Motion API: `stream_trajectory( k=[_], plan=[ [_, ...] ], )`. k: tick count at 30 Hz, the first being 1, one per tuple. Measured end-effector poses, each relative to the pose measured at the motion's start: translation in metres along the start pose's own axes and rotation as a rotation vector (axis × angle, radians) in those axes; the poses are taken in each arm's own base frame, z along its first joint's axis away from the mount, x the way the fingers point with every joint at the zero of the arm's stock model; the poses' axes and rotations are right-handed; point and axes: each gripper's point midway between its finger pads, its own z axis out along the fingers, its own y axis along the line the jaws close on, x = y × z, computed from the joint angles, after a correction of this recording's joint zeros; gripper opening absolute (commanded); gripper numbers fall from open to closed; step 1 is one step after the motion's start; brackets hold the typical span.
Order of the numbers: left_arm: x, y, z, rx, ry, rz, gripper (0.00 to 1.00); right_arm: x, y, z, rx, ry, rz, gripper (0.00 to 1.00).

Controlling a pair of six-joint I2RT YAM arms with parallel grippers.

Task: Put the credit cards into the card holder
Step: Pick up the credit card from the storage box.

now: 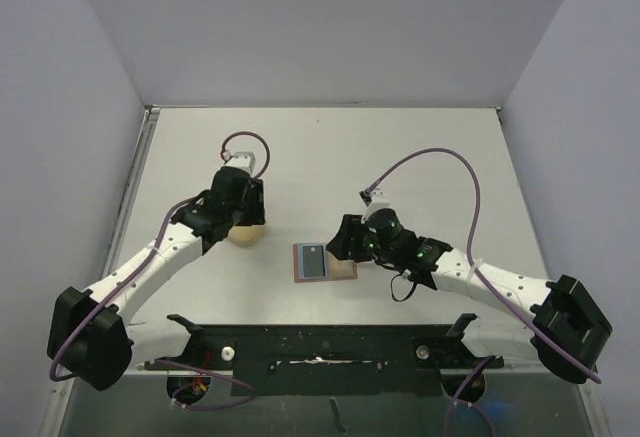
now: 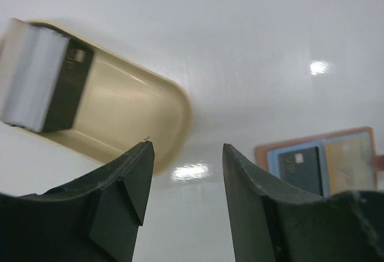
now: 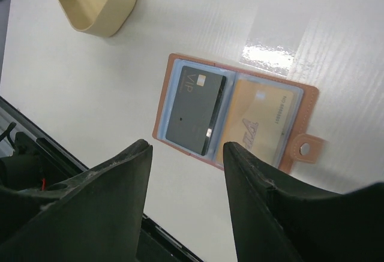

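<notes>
The reddish-brown card holder (image 1: 324, 261) lies open and flat on the table, also in the right wrist view (image 3: 235, 116) and the left wrist view (image 2: 321, 165). A dark card (image 3: 195, 113) sits in its left sleeve and a gold card (image 3: 259, 124) in its right sleeve. The closing tab (image 3: 305, 148) sticks out to the side. More cards (image 2: 45, 82), grey-white with a dark one at the end, stand stacked in a pale tan case (image 2: 114, 115). My left gripper (image 2: 186, 160) is open and empty above the table beside the case. My right gripper (image 3: 187, 154) is open and empty above the holder's near edge.
The pale tan case (image 1: 246, 232) with one rounded end lies left of the holder, under the left arm, and shows in the right wrist view (image 3: 99, 1). A black mounting rail (image 1: 320, 352) runs along the table's near edge. Grey walls enclose the table.
</notes>
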Motion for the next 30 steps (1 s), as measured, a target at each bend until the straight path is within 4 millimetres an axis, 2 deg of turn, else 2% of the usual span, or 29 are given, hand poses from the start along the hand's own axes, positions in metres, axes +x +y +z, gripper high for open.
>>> stream_trajectory(
  k=[5, 9, 13, 18, 21, 30],
  plan=[
    [-0.033, 0.05, -0.004, -0.161, -0.044, 0.061, 0.48, 0.003, -0.008, -0.007, 0.022, -0.008, -0.01, 0.52],
    [-0.047, 0.071, -0.001, -0.24, -0.052, 0.115, 0.48, 0.003, -0.011, -0.009, 0.031, -0.009, -0.016, 0.52],
    [-0.044, 0.095, 0.014, -0.327, 0.001, 0.174, 0.48, 0.003, -0.011, -0.009, 0.032, -0.009, -0.017, 0.52],
    [-0.026, 0.119, 0.036, -0.407, 0.109, 0.248, 0.49, 0.003, -0.011, -0.009, 0.034, -0.01, -0.017, 0.52],
    [-0.023, 0.126, 0.042, -0.438, 0.142, 0.289, 0.49, 0.002, -0.012, -0.009, 0.037, -0.017, -0.016, 0.52],
    [-0.028, 0.14, 0.049, -0.502, 0.171, 0.368, 0.49, -0.002, -0.011, -0.012, 0.038, -0.036, -0.012, 0.53]
  ],
)
